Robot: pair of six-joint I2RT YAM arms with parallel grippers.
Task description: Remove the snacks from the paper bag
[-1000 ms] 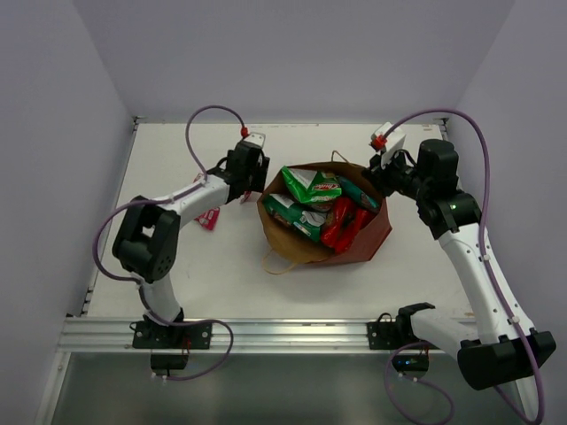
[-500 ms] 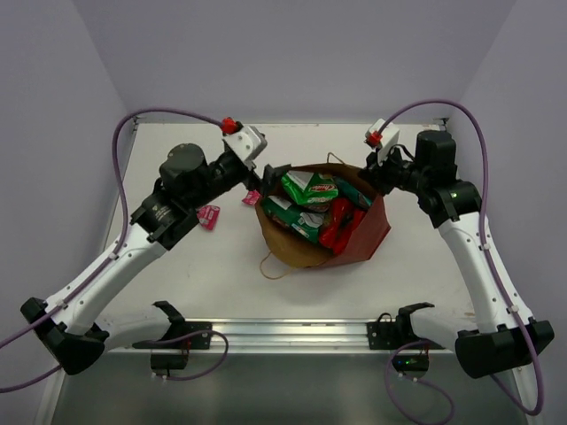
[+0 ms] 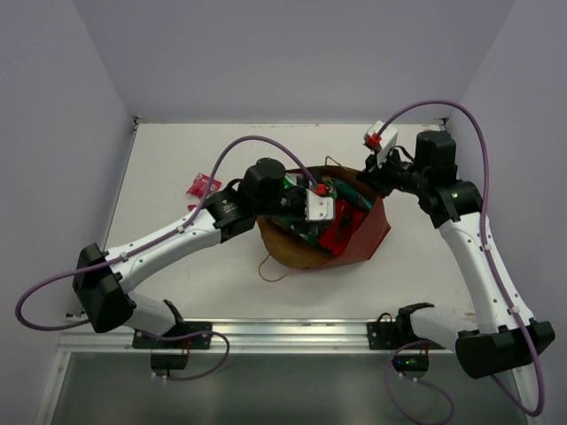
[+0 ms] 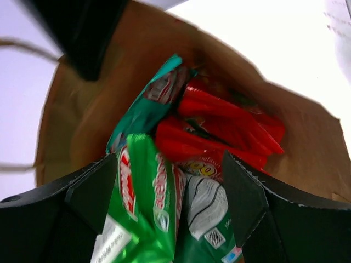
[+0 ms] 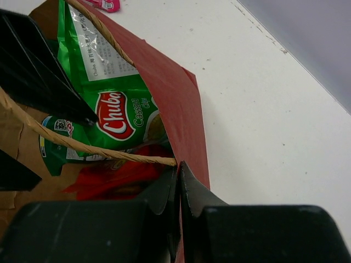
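Top view: the left gripper point(image 3: 317, 205) hangs over the mouth of the paper bag point(image 3: 359, 243), and the right gripper point(image 3: 372, 177) sits at its far rim.

Left wrist view: jaws wide. The chip bag point(image 4: 143, 203) lies between them and the red packet point(image 4: 219, 126) just ahead. The logo is too blurred to read, possibly the same brand.

Right wrist view: jaws pinched closed on the paper bag rim. The chip bag beside them reads "Chuba Cassava".

This is looking like a robotics lab test cell. Plain pale-lilac walls point(image 3: 292, 53) are boxing in a white tabletop point(image 3: 177, 159) on three sides. Two white-and-black robot arms, the left arm point(image 3: 168, 241) and the right arm point(image 3: 478, 266), are standing bolted to an aluminium rail point(image 3: 283, 334) running along the near edge. Purple cables point(image 3: 434, 102) are looping loose from them. Both arms are reaching to a paper bag point(image 3: 376, 232) sitting mid-table.
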